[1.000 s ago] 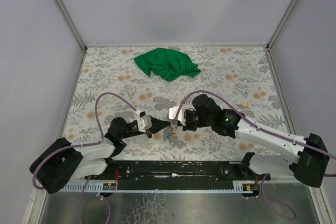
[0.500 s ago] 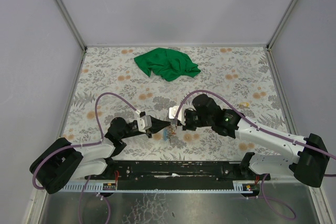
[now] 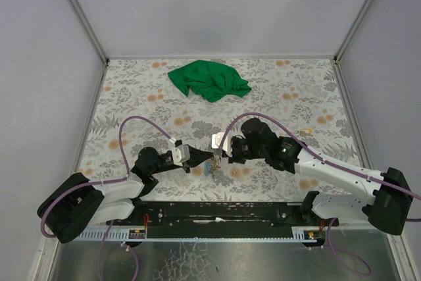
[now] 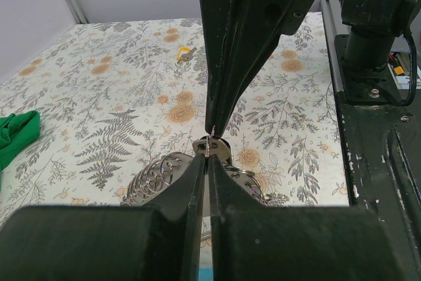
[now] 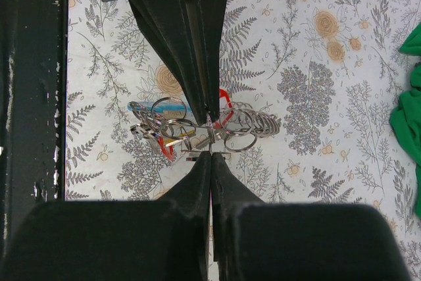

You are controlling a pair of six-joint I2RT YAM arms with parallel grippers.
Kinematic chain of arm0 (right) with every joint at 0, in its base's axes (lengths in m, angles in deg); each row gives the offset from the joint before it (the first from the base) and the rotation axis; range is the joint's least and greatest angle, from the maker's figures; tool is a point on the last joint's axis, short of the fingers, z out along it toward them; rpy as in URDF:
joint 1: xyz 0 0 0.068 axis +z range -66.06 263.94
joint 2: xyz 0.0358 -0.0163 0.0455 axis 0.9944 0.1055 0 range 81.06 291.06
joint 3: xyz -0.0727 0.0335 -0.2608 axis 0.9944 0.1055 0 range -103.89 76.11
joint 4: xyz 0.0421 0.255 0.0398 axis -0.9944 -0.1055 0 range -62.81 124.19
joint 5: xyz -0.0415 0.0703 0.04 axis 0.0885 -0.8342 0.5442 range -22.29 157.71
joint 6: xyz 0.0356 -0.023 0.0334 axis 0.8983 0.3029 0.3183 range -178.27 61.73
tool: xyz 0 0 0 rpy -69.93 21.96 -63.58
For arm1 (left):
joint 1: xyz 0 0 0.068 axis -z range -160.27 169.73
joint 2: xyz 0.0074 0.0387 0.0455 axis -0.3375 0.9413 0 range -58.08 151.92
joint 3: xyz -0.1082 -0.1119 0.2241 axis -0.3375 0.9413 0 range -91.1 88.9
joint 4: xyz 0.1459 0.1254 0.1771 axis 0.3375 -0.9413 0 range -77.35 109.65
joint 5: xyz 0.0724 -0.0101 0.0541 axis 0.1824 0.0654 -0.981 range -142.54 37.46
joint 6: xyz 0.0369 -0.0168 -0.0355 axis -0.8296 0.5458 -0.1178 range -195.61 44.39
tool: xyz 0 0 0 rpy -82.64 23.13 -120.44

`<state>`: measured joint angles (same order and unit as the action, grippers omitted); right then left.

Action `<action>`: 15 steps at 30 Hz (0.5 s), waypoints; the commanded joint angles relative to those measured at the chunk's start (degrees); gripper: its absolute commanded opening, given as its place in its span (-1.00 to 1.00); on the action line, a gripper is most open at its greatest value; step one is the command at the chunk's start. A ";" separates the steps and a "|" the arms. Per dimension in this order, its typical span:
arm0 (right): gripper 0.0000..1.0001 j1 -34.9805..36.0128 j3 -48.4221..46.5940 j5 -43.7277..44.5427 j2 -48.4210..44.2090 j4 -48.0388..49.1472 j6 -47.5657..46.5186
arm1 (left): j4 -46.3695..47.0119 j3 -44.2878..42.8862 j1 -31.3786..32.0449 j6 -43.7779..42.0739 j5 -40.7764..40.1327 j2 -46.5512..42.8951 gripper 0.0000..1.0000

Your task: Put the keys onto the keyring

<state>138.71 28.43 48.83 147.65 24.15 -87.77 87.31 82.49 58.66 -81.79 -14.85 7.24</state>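
Change: across the last second almost nothing moves. Both arms hold the same pose and the bundle of metal under their tips only shifts a hair.
Left end effector (image 3: 208, 157): closed. In its own wrist view its fingers (image 4: 191, 189) lie pressed together, with a thin sliver of metal caught at the very tip.
Right end effector (image 3: 222, 157): also closed, fingers (image 5: 197, 182) together. It meets the left one tip to tip and seems to pinch the same sliver.
Keyring (image 5: 253, 124): a grey coiled loop with several small rings, hanging between the two tips well above the tabletop (image 3: 131, 97), near its front edge. Exactly which strand each tip grips is too fine to tell.
Keys (image 5: 172, 137): bunched in with the rings. A red tag (image 5: 227, 97) shows behind the left tip and a blue tag (image 5: 141, 106) lies along the far side of the bundle. Whether either key is already threaded cannot be told.
Meaning for the task: I judge this a fine, stalled moment of prying or feeding at the ring, not a transfer. No progress shows in this interval.
Risk: the shared pinch is tiny, so a small pull apart could drop the bundle.
Elsewhere: a green cloth (image 3: 209, 79) lies at the back, and a small yellow item (image 4: 185, 52) sits well apart to the right.
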 commanded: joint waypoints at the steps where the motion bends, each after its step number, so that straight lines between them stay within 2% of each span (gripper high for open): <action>1: -1.00 0.54 0.12 1.62 -1.28 0.81 0.25 | 3.71 -1.11 -0.27 0.19 -0.25 -0.75 -1.00; 15: -1.00 0.55 0.04 1.73 -1.02 1.75 0.41 | 3.37 -1.23 -0.19 0.18 -0.03 -0.69 -1.00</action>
<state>138.71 28.78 49.29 147.65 24.15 -87.77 87.31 82.49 58.66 -81.79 -14.85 7.24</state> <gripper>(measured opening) 0.011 0.009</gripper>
